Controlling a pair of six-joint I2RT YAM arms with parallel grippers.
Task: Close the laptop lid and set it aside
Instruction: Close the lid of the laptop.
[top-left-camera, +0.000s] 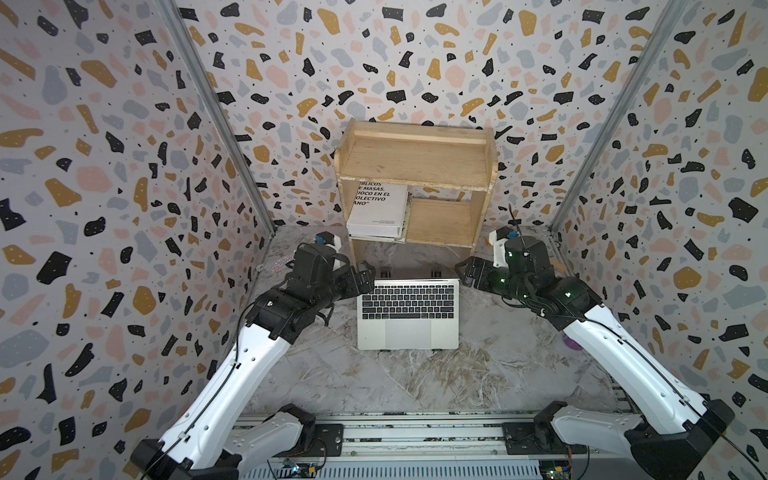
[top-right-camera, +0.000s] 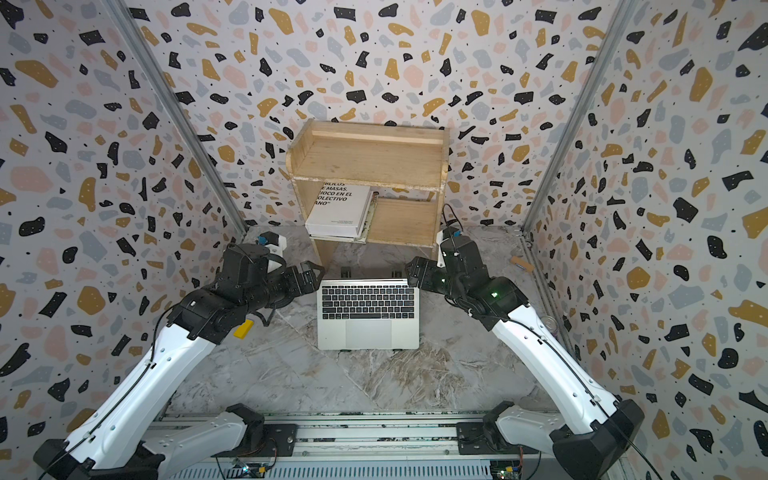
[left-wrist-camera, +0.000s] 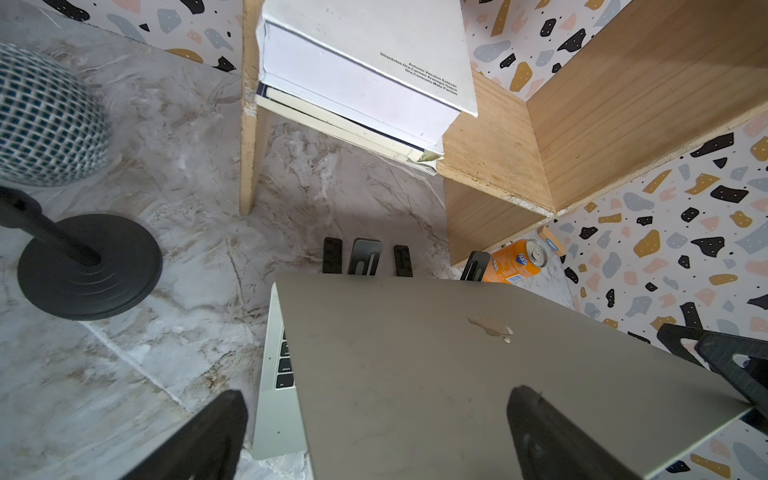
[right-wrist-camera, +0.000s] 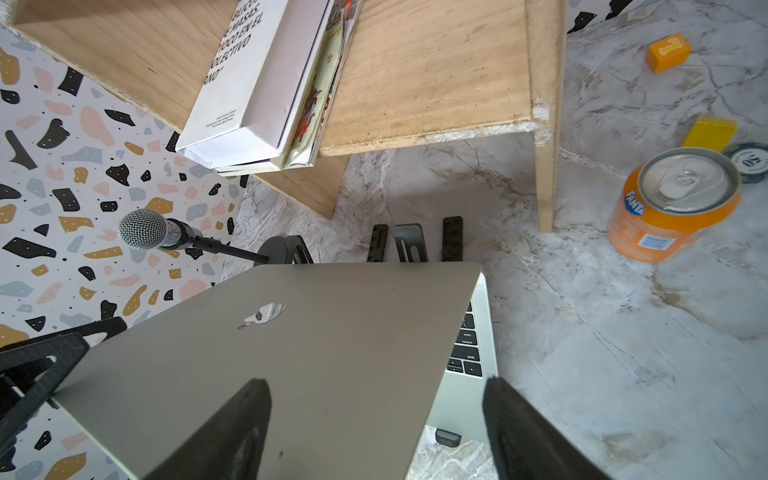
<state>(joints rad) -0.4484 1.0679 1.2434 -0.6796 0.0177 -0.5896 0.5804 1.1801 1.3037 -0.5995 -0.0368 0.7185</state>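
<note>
A pale wooden two-tier shelf unit (top-left-camera: 415, 162) is set against the back wall on a grey-veined marble tabletop (top-left-camera: 415, 382). A thick white book with black lettering (top-left-camera: 380, 208) is kept in its lower left compartment against thinner volumes (right-wrist-camera: 320, 95) (whether stacked or leaning cannot be told). The ends of a black folding stand (right-wrist-camera: 415, 243) are seen before the shelf. An orange soda can (right-wrist-camera: 669, 208) is placed near the shelf's leg, with a yellow block (right-wrist-camera: 708, 133), a dark poker chip (right-wrist-camera: 750, 162) and an orange numbered cube (right-wrist-camera: 668, 52) beyond it. A silver-meshed microphone (right-wrist-camera: 143, 229) is carried on a black round-based stand (left-wrist-camera: 89, 266).
</note>
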